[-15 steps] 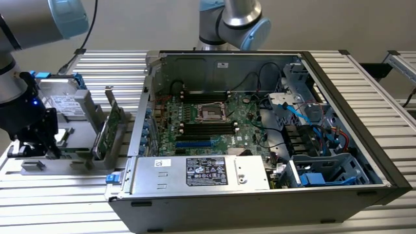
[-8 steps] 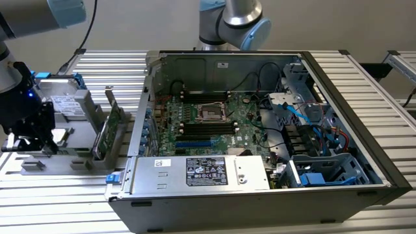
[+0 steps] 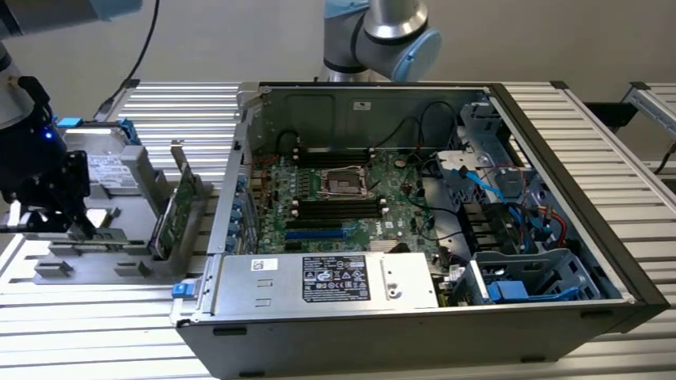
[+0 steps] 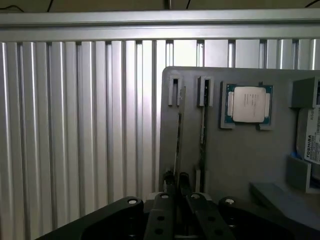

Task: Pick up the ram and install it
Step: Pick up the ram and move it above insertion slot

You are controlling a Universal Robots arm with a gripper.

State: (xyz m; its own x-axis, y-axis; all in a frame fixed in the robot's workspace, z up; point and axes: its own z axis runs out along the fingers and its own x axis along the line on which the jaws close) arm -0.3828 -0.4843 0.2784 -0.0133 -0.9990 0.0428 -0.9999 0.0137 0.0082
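End effector (image 4: 177,181) closed on the ram (image 4: 178,130) above the gray holder (image 4: 240,155)
The ram hangs above the gray holder on the table (image 4: 75,125), and the end effector's two fingers press it from both sides; the open computer case (image 3: 370,348) is beside the holder.

Head count of parts on the bench

One open computer case (image 3: 423,344) holds one motherboard (image 3: 317,198) with one processor socket (image 3: 347,184), and one silver power supply (image 3: 328,279). At the exterior view's left sits one grey tray (image 3: 95,265) with one green card (image 3: 180,210) and one drive (image 3: 106,170). In the wrist view the tray carries one memory stick (image 4: 178,130) on edge, plus one processor chip (image 4: 248,104); the gripper holds a second memory stick above the tray. One gripper (image 4: 176,176) shows two fingers (image 4: 184,181). The motherboard's memory slots are too small to count.
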